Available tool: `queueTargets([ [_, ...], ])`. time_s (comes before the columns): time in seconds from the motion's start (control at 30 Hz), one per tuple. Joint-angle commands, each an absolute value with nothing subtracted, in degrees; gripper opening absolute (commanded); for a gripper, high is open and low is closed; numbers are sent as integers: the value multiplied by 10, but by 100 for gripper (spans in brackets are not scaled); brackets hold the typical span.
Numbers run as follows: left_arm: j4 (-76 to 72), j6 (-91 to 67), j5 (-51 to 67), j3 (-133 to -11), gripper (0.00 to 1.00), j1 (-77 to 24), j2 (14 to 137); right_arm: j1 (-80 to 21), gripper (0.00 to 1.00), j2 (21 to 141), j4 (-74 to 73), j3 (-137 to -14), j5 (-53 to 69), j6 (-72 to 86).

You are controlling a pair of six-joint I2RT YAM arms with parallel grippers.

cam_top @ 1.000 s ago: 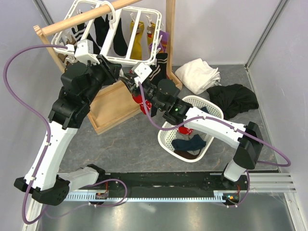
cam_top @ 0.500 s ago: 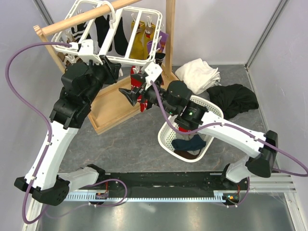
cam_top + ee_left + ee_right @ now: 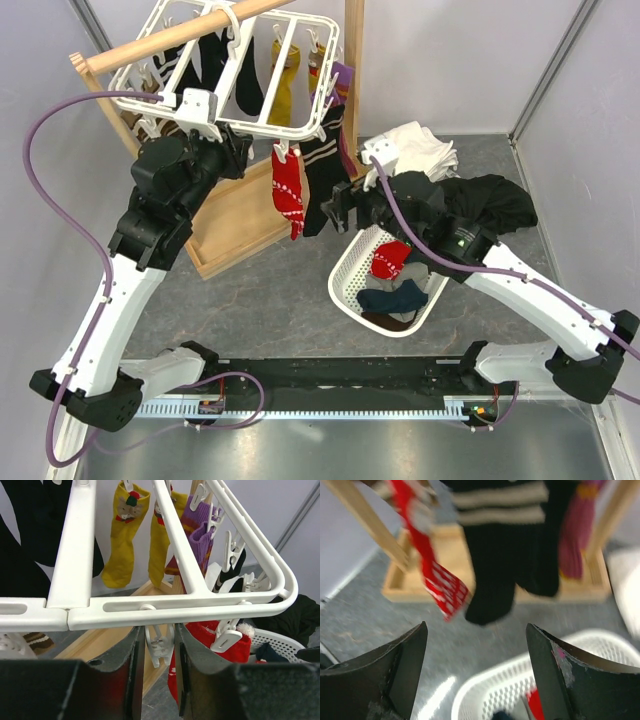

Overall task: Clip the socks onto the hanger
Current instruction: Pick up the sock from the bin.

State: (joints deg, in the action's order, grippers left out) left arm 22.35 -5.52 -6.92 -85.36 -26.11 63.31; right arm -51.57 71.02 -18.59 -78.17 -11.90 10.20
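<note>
Right gripper (image 3: 476,627) spread empty near basket (image 3: 349,284); left gripper (image 3: 156,631) astride hanger (image 3: 175,605) peg (image 3: 157,649), grip unclear

You've got a grey table (image 3: 270,310). Wooden stand base (image 3: 235,235) sits far left, white lattice basket (image 3: 345,285) centre. White cloth pile (image 3: 415,150) far right, black garment (image 3: 500,205) just beside it. Black rail (image 3: 340,375) runs along the near edge.

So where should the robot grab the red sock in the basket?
Probably the bunched top of the red sock, coming straight down from above. It lies on top of the other clothes, and the walls of the white basket block any sideways reach. The right gripper is open and closest.
</note>
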Motion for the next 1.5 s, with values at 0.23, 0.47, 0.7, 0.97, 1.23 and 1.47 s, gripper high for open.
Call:
queueTargets([
  [0.23, 192, -19, -47, -839, 2, -262, 628, -404, 87, 691, -347, -676, -169, 200],
  [0.47, 193, -20, -48, -840, 2, -262, 632, -347, 79, 740, -285, -614, -172, 247],
  [0.7, 196, -28, -33, -829, 2, -261, 630, -313, 62, 795, -194, -543, -219, 310],
  [0.97, 196, -30, -27, -824, 2, -262, 632, -274, 43, 841, -133, -508, -211, 335],
  [1.23, 194, -31, -26, -822, 2, -260, 635, -262, 31, 894, -112, -516, -190, 331],
  [1.47, 194, -31, -26, -818, 2, -260, 634, -257, 32, 946, -102, -529, -181, 309],
])
